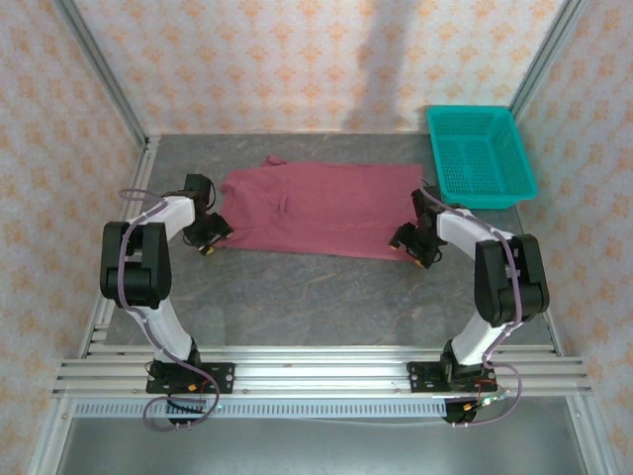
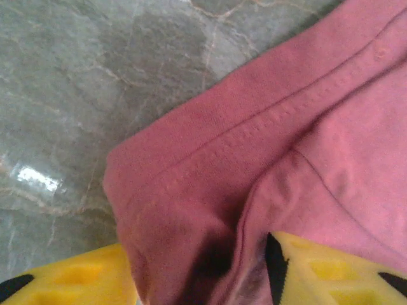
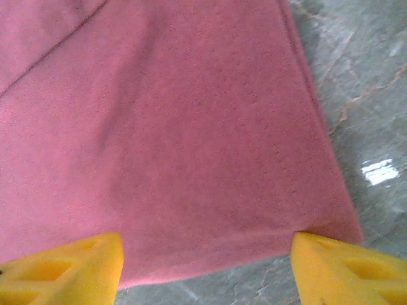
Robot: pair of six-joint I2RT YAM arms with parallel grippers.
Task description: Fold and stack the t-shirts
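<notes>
Top external: I see the maroon shirt (image 1: 316, 210) lying flat mid-table (image 1: 297, 292), basket (image 1: 482, 153) far right. Right gripper (image 3: 206, 238) has its jaws wide open astride the shirt's near right corner. Left gripper (image 2: 197, 244) has hem bunched between its jaws, can't tell if clamped

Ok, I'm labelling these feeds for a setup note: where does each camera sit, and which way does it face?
Top external: fixed above and behind the bases, looking down on the table; both arms, left gripper and right gripper at near corners of the maroon t-shirt, teal basket far right.
Left wrist: on that wrist, close above a hemmed shirt corner; yellow fingers at the bottom.
Right wrist: likewise, above the other corner; yellow fingers either side.
Shared: both wrist views show t-shirt and marbled table.
</notes>
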